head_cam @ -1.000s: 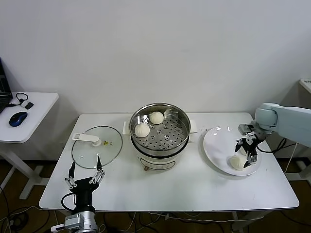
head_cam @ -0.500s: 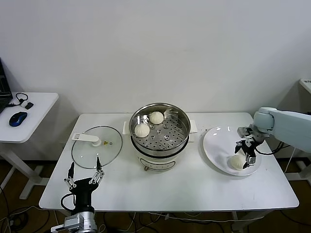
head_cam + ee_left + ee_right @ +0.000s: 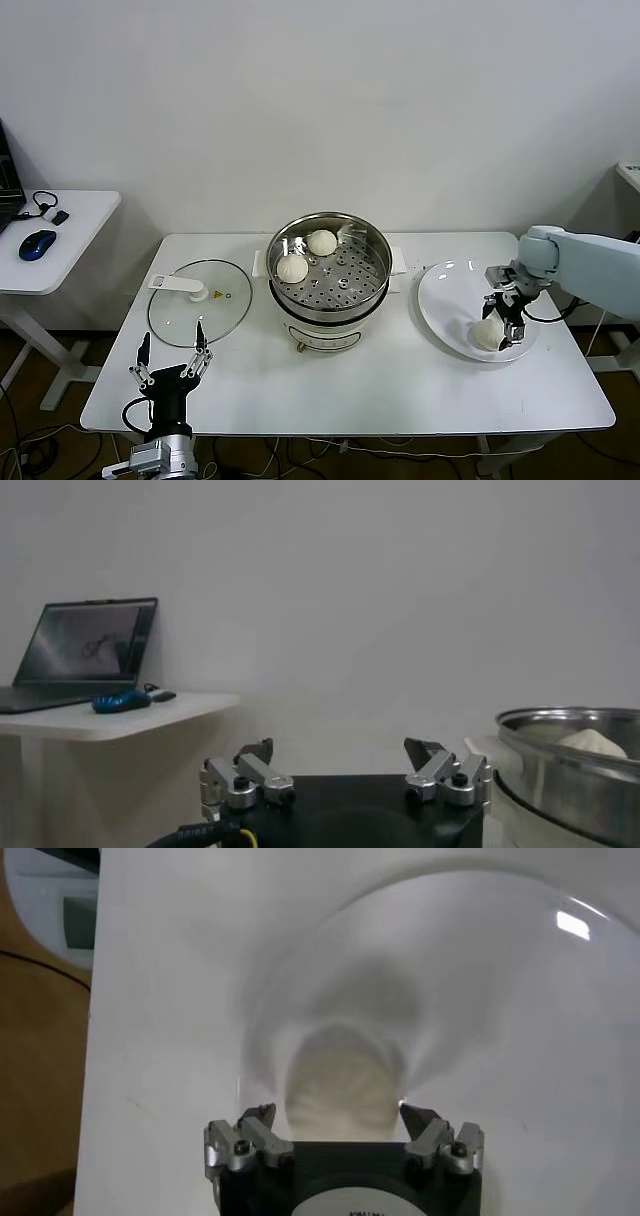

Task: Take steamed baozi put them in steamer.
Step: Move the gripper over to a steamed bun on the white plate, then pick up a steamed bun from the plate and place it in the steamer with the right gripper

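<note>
Now right end effector (image 3: 503, 322) straddles baozi (image 3: 488, 334) near plate (image 3: 445, 300) rim.

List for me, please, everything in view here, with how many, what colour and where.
buns in the steamer: two, cream-white, on the perforated tray, toward its left and back.
bun on the plate: one, cream-white, at the plate's near right.
steamer: one, shiny steel with white base, table centre.
plate: one, white, right of the steamer.
glass lid: one, clear with white handle, flat on the table left of the steamer.
table: one, white.
side table: one, white, far left, bearing a blue mouse.
laptop: one, dark, on the side table.
left gripper: open, parked at the table's near left edge.
right gripper: open, astride the bun on the plate.
</note>
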Controlling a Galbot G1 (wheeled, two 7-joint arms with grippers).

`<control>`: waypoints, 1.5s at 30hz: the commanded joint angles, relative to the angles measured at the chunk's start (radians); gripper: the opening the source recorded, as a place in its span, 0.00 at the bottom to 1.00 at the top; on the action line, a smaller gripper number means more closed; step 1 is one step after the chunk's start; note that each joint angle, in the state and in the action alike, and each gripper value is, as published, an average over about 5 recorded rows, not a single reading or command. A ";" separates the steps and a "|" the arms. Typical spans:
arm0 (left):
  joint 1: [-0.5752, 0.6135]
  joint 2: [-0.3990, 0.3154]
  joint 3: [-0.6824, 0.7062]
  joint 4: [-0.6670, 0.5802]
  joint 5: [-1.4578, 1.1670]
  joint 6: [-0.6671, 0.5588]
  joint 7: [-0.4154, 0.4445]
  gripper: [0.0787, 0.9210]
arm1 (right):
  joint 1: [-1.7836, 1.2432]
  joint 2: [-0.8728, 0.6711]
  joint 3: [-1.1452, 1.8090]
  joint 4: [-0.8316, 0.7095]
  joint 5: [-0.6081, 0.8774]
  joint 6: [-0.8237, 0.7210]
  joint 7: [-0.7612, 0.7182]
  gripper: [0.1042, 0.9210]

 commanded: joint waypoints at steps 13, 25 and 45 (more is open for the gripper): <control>-0.001 -0.049 -0.002 -0.006 -0.003 0.002 0.001 0.88 | 0.097 -0.011 -0.069 0.054 0.009 -0.009 -0.010 0.47; -0.005 -0.049 0.013 -0.018 -0.003 0.008 0.003 0.88 | 0.549 0.062 -0.288 0.284 0.160 0.029 -0.044 0.47; 0.009 -0.049 0.009 -0.037 -0.002 0.004 -0.006 0.88 | 0.593 0.343 -0.114 0.310 0.176 0.221 -0.008 0.51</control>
